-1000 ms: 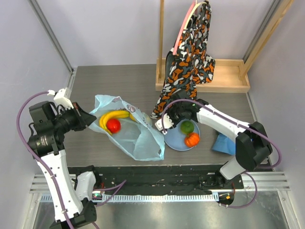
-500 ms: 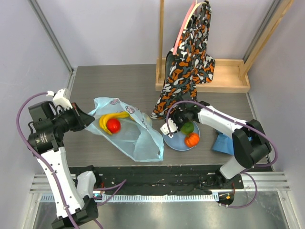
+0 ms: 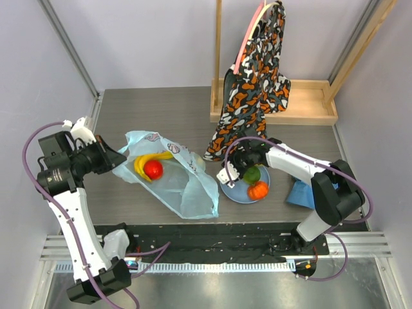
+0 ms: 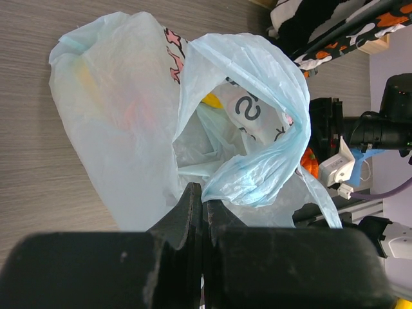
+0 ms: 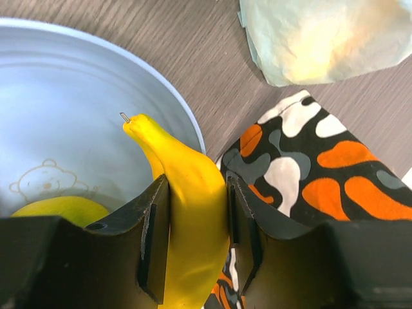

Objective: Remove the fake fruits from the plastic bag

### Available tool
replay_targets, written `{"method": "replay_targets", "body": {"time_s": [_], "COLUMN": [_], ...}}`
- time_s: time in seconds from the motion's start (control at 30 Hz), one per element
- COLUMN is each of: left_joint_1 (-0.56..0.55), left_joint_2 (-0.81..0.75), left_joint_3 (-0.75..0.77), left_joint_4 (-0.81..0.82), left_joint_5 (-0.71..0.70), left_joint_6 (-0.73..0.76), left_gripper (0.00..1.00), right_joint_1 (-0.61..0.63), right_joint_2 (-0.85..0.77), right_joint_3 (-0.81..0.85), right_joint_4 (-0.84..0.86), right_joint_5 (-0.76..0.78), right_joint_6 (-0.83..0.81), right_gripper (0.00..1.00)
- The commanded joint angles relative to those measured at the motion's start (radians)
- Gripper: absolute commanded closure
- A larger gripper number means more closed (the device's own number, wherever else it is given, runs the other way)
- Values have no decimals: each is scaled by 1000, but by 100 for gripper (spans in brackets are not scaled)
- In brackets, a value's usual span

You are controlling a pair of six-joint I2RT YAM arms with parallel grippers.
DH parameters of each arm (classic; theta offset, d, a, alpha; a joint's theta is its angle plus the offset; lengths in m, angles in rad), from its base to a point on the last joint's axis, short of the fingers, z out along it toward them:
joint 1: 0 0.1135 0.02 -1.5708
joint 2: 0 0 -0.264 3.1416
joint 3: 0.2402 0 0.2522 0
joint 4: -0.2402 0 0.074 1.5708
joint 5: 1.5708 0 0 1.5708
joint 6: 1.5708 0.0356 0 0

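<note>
Left tool (image 4: 202,201) clamped shut on the bag (image 4: 122,109) rim; bag lies on the counter (image 3: 161,109), bananas (image 3: 147,159) and red fruit (image 3: 153,170) inside, just blurs in the wrist view. Right tool (image 5: 193,188) grips a single banana (image 5: 183,164) over the plate (image 5: 64,84), hidden from above; green fruit (image 5: 55,209) cut off at frame edge.

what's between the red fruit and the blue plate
Top view: the crumpled wall of the translucent light-blue plastic bag, stretching from the red round fruit almost to the pale-blue round plate.
</note>
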Motion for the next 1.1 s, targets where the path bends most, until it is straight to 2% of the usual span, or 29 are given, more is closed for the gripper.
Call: {"method": "replay_targets", "body": {"time_s": [0.0,0.2,0.27,0.37,0.4,0.43,0.6,0.7,0.8,0.83,0.9,0.97,1.0,1.07], "left_joint_1": [16,19,19,19,19,18,19,19,19,19,19,18,18,18], "left_joint_2": [-8,-7,-7,-10,-10,-16,-31,-46,-57,-59,-62,-65,-63,-59], "left_joint_3": [9,-4,-5,-13,-21,-25,-47,-65,-82,-83,-87,-87,-85,-59], "left_joint_4": [9,10,13,22,27,29,36,65,105,113,134,144,151,150], "left_joint_5": [20,26,27,35,38,46,78,110,152,165,201,216,222,221], "left_joint_6": [3,0,-3,-6,-12,-15,-17,-41,-86,-93,-124,-138,-145,-146], "left_gripper": [100,100,100,100,100,100,100,100,100,100,100,100,100,100], "right_joint_1": [5,5,5,4,4,1,0,31,124,163,288,364,413,435], "right_joint_2": [13,17,18,7,0,-25,-161,-262,-310,-313,-295,-254,-199,-131], "right_joint_3": [-18,-33,-35,-53,-55,-53,20,109,217,270,322,382,395,432], "right_joint_4": [24,35,41,85,93,93,26,-23,6,27,65,93,136,158], "right_joint_5": [-49,-58,-61,-49,-43,-38,-55,-72,-39,-19,38,69,83,83], "right_joint_6": [-4,2,23,65,80,94,195,341,633,803,937,1073,1112,1189], "right_gripper": [76,70,64,20,3,0,0,0,0,0,2,7,16,26]}}
